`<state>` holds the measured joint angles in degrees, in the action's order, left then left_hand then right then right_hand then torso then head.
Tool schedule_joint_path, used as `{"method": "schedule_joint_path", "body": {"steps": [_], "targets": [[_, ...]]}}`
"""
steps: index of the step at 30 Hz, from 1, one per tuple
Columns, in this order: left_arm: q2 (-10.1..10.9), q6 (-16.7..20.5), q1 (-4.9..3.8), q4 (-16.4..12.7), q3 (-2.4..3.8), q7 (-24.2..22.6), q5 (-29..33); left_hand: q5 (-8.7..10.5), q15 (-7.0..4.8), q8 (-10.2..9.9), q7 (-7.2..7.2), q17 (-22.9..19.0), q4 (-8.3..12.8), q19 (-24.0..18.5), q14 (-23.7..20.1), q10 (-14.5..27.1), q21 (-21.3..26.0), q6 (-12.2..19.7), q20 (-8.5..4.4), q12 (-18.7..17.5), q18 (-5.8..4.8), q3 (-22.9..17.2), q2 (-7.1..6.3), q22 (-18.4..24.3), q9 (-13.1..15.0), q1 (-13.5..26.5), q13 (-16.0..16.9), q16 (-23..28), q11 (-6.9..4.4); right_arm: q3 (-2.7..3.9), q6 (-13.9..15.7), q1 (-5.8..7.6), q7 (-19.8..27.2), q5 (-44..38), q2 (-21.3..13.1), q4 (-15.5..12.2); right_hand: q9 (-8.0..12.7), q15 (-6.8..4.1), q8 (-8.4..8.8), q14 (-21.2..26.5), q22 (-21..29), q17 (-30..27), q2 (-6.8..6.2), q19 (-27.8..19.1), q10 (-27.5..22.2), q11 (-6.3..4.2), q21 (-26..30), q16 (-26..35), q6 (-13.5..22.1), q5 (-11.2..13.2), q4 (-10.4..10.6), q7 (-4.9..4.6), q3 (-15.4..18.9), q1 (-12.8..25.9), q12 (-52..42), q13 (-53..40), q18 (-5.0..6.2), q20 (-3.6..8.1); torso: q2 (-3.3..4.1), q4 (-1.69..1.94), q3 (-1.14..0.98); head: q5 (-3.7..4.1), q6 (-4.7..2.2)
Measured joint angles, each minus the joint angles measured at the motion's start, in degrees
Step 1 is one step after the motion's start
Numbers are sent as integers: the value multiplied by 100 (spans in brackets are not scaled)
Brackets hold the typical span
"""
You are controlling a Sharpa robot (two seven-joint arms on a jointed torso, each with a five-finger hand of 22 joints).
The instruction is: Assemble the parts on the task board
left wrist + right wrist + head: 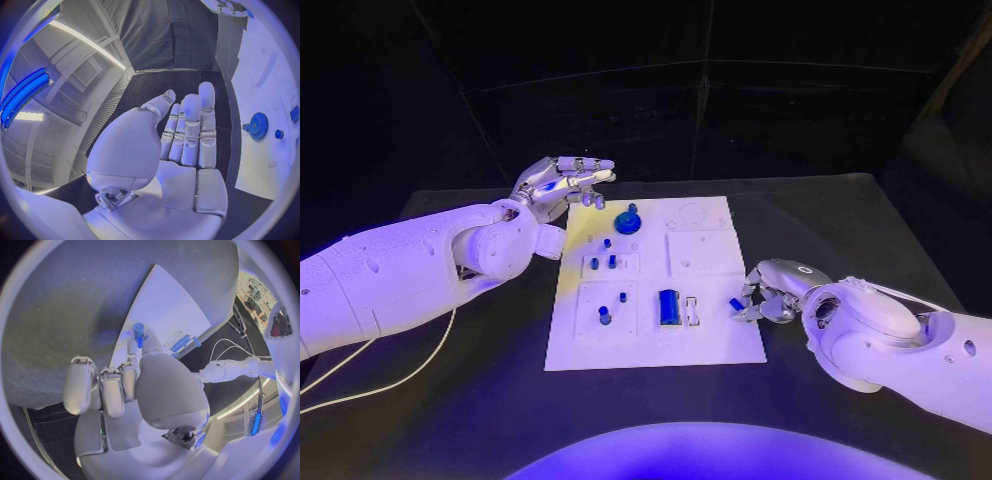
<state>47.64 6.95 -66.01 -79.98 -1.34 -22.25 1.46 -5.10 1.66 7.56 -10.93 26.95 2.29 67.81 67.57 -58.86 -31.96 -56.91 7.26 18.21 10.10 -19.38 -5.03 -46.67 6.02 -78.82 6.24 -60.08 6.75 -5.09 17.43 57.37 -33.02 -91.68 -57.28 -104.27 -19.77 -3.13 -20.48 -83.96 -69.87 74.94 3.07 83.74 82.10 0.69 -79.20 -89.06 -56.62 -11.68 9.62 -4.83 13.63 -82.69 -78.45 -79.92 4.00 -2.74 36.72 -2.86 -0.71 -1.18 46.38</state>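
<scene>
Two silver hands flank the white task board (711, 345). At the board's right edge, the right hand (764, 300) pinches a small blue part (736, 303) between thumb and a fingertip; in its wrist view the part (138, 330) sticks out past the fingertips toward the board, other fingers loosely curled. This hand is much the nearer to the board's right half. By my judgement, the next move carries the part inward, leftward over the plate. Off the board's far left corner, the left hand (567, 182) hovers with fingers extended and close together, holding nothing. A blue gear (627, 222) sits on the board just beside it.
</scene>
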Motion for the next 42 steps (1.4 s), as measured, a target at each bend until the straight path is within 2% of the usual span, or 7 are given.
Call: {"method": "schedule_joint_path", "body": {"steps": [3, 16, 20, 22, 34, 38, 42], "targets": [[0, -1, 1, 1, -5, 4, 0, 0, 0, 0, 0, 0, -16, 0, 0, 0, 0, 0, 0, 27, 0, 16, 0, 0, 0, 0, 0, 0, 0, 4, -71, 5, -13, -114, 43, 15, -7, -28, -10, -8, -10, -1, 35, 0, 13, -12, 0, 0, -9, 402, -107, -9, -107, -95, 27, -391, 0, 0, -2, 1, 3, 18, 2], [30, -10, 1, -5, -7, 33, 0, 0, 0, 0, 0, -5, -16, 0, 0, 0, 0, 0, 0, 27, 0, 15, 23, 2, 0, 23, 0, 0, 0, 23, -353, 22, -14, -524, 156, 44, 39, -28, 98, -8, -30, -1, -3, 0, 19, -19, 0, 0, -9, 634, -440, -12, -400, -252, 10, -608, 0, 0, -8, 14, 9, 49, -23], [33, -14, 1, -8, -7, 43, 0, 0, 0, 0, 0, -5, -16, 0, 0, 0, 0, 0, 0, 27, 0, 16, 23, 4, 0, 23, 0, 0, 0, 12, -287, 13, -13, -463, 103, -36, 62, -38, 191, 2, -50, -1, 59, 21, 21, -20, 0, 0, -46, -143, -469, 29, -718, -190, -30, -608, 0, 21, -8, 14, 10, 53, -34], [34, -15, 1, -10, -7, 46, 0, 0, 0, 0, 0, -5, -16, 0, 0, 0, 0, 0, 0, 27, 0, 16, 23, 4, 0, 23, 0, 0, 0, 7, -199, 6, -24, -344, 57, -72, 80, -47, 236, 12, -59, -2, 58, 21, 21, -21, 0, 0, -36, -333, -533, 19, -900, -191, -30, -608, 0, 21, -7, 18, 10, 53, -36], [42, -24, 0, -19, -8, 60, 0, 0, 20, 23, -11, -10, -16, 0, -20, 43, 0, 11, 0, 27, 0, 15, 23, 3, 0, 23, 0, 0, 1, -32, 639, -33, -165, 726, -86, -380, 113, -68, 462, -8, -124, -2, 94, 31, 52, -51, 0, -25, -110, -799, -613, -51, -1648, -128, -24, -584, 0, 54, 2, 26, 14, 13, -69], [45, -30, 0, -20, -8, 67, 0, 0, 21, 23, -21, -10, -16, 0, -20, 42, 0, 21, 0, 27, 0, 15, 23, 3, 0, 23, 0, 0, 0, -25, 875, -31, -179, 1008, -62, -483, 111, -81, 464, -20, -139, -2, -53, 21, 93, -93, 0, -25, -149, -946, -480, -88, -1729, 243, -22, -46, 0, 63, 4, 25, 14, 12, -76], [41, -36, 0, -23, -8, 73, 0, 0, 21, 23, -21, -10, -16, 0, -20, 42, 0, 21, 0, 27, 1, 15, 23, 3, 0, 23, 0, 0, 0, -24, 988, -29, -184, 1190, 30, -540, 71, -91, 507, -28, -162, -3, -218, 21, 134, -133, -23, -25, -305, -1111, -346, -14, -1679, 476, -25, 458, 0, 63, 4, 25, 16, 22, -78]]}}
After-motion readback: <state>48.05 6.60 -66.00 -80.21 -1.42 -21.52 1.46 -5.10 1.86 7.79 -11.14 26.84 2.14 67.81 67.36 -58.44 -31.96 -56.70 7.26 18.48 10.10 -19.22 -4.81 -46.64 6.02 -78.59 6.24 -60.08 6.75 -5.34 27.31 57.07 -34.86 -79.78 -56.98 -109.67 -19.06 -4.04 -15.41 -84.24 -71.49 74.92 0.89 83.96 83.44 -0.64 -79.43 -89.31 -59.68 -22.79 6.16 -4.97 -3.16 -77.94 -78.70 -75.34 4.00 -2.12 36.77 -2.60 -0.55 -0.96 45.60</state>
